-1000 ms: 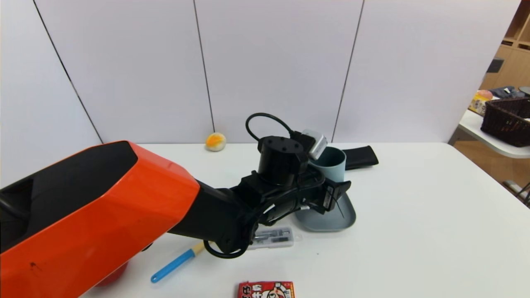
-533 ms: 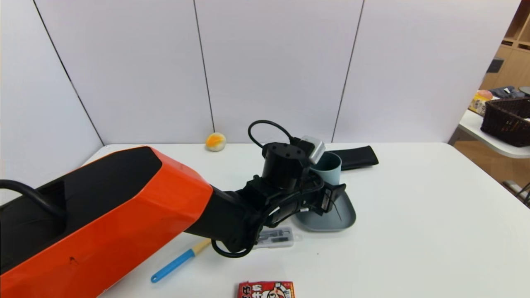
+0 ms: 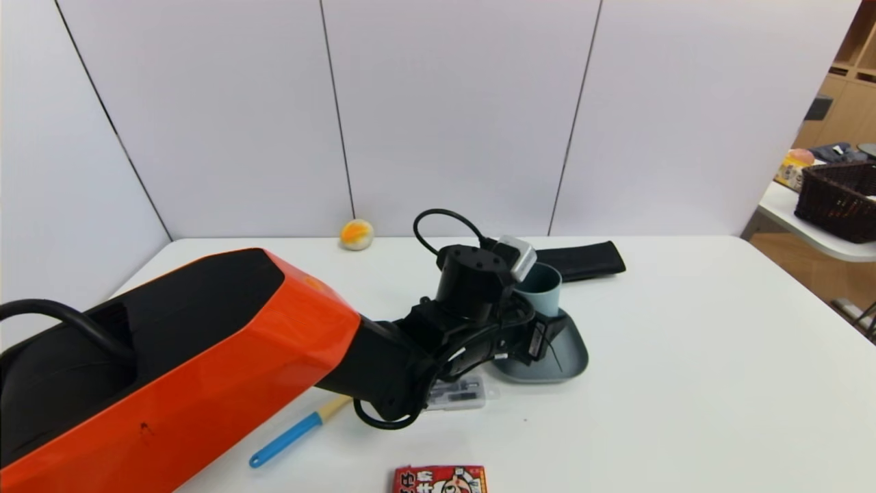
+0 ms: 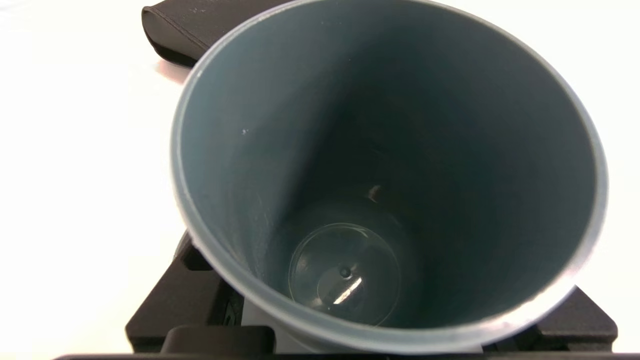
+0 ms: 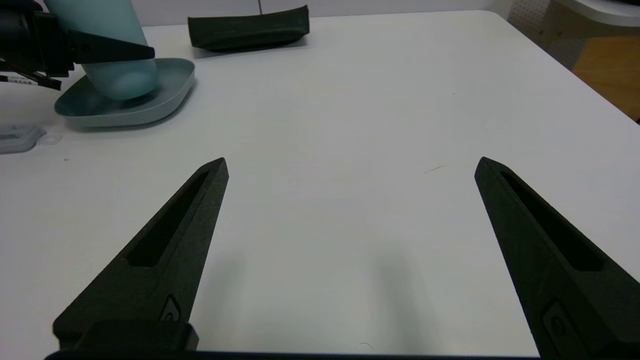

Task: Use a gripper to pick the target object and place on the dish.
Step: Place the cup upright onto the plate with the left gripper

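The pale blue-green cup stands upright with its base down inside the grey-blue dish, near the dish's far side. My left gripper is shut on the cup's wall from the side. The left wrist view looks straight down into the cup's dark teal inside, with a black finger on either side. From the right wrist view the cup sits in the dish with a left finger against it. My right gripper hangs open over bare table, well to the right of the dish.
A black pouch lies just behind the dish. A clear case sits beside the dish's near-left corner. A blue-handled tool, a red packet and a yellow-orange ball lie farther off.
My left arm has come down with the cup, which has been lowered into the dish. The right gripper's earlier state was the same: open.
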`<action>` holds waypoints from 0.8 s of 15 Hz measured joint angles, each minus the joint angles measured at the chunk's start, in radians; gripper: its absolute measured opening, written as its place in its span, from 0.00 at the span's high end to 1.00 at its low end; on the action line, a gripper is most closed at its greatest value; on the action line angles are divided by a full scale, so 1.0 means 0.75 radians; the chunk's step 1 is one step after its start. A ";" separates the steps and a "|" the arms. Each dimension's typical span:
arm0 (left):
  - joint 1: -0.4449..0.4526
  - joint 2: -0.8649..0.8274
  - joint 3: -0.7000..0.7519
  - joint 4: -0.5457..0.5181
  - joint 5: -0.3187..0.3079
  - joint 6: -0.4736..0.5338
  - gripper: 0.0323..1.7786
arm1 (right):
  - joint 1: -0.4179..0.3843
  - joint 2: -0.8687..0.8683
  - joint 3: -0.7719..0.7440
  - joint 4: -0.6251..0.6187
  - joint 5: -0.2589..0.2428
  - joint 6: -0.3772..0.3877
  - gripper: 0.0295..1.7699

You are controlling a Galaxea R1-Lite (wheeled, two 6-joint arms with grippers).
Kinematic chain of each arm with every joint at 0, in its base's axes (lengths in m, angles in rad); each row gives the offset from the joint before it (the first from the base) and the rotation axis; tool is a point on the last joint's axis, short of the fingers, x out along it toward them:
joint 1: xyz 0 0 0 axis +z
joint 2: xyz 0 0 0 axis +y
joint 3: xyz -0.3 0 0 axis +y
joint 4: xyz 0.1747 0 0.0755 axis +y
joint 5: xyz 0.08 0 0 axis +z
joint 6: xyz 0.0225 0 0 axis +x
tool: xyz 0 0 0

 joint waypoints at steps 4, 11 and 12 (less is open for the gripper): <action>0.001 0.000 0.002 -0.003 0.000 -0.002 0.34 | 0.000 0.000 0.000 0.000 0.000 0.001 0.03; 0.000 0.000 0.003 -0.007 0.003 0.000 0.19 | 0.000 0.000 0.000 0.000 0.000 0.001 0.03; 0.000 0.000 0.003 -0.009 0.002 0.000 0.17 | 0.000 0.000 0.000 0.000 0.001 0.001 0.03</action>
